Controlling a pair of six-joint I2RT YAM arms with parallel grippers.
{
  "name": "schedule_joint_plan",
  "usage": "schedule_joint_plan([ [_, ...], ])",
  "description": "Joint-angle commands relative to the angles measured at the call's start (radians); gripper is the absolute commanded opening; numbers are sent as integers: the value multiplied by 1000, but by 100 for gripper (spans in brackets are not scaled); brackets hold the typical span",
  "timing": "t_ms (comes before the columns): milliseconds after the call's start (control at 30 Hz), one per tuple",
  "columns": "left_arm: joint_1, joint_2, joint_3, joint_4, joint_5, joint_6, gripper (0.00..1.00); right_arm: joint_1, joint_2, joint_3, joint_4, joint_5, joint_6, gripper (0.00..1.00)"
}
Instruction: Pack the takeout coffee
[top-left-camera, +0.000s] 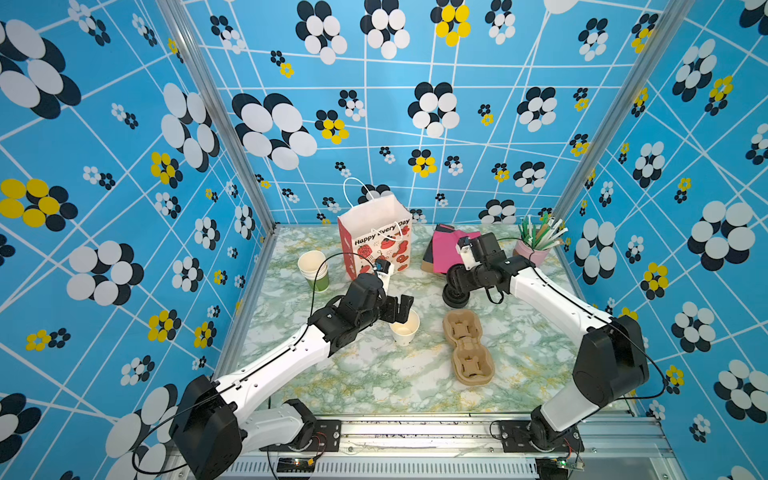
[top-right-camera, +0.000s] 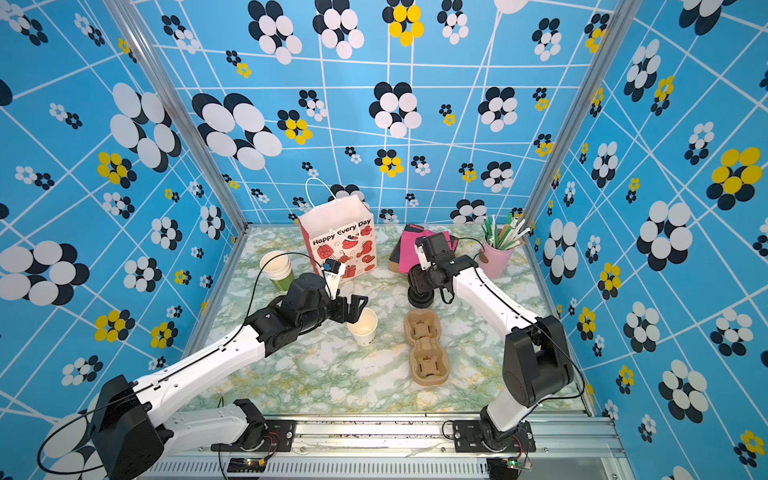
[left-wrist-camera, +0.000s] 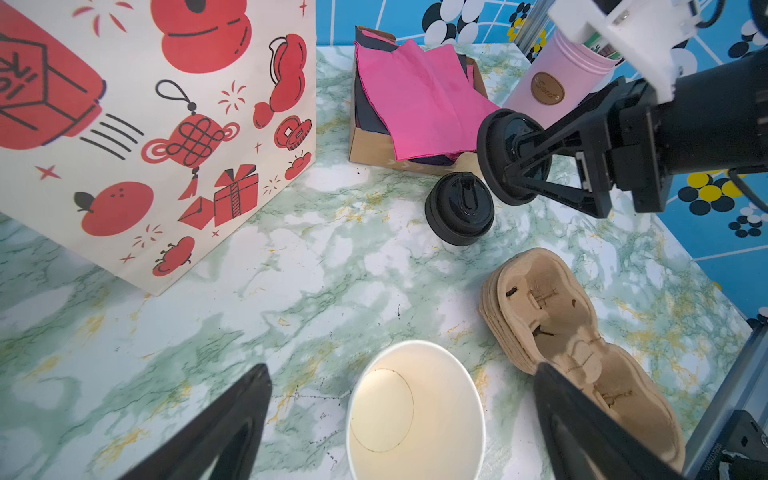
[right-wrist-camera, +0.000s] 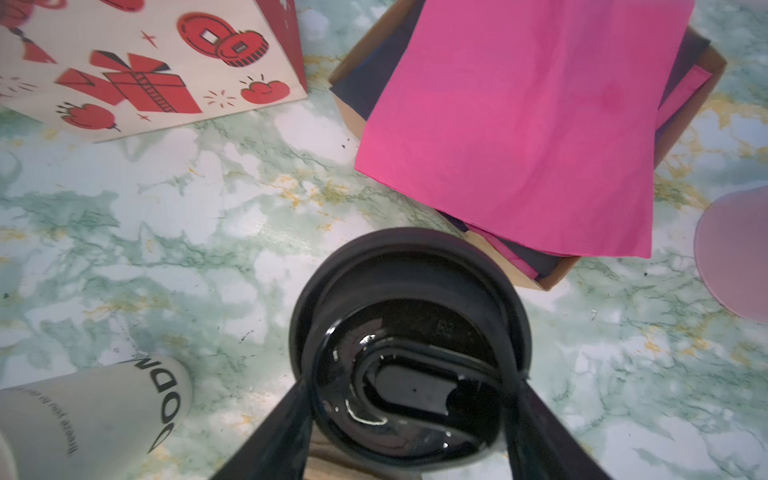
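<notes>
While the left gripper (top-left-camera: 400, 311) stands spread to its full width over the middle of the counter (top-left-camera: 365, 386), the white paper cup (left-wrist-camera: 415, 407) sits below its two fingers (left-wrist-camera: 232, 419). The left wrist view shows a gap on either side, so nothing is grasped there. In both top views one finger overlaps the cup's rim, and whether it touches cannot be told from them.

The right gripper (left-wrist-camera: 521, 151) is partly closed and clamps a black lid (right-wrist-camera: 411, 357) by its rim, one finger on each side. That lid is off the counter and somewhat tilted, with its sip-hole face turned back toward the right wrist camera. It hangs just above and beside the stack of lids (left-wrist-camera: 459, 214) on the counter, in front of the box of pink napkins (left-wrist-camera: 419, 95).

The cup stands uncovered and upright on its base, with its long axis vertical and its open mouth facing up. Its pale inner bottom is in plain sight. In both top views it is just left of the brown cup carrier (top-left-camera: 467, 347), apart from it, and nearer the front edge than the gift bag (top-left-camera: 376, 243). The held lid and the cup are well apart.
</notes>
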Motion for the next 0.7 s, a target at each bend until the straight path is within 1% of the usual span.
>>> schedule_joint_plan([
  [0, 25, -28, -19, 2, 38, 15, 99, 26, -56, 32, -55, -63, -9, 59],
  [367, 133, -82, -47, -26, 131, -19, 99, 158, -125, 72, -155, -158, -39, 58],
  [667, 180, -149, -76, -85, 129, -2, 99, 284, -80, 128, -227, -171, -81, 58],
])
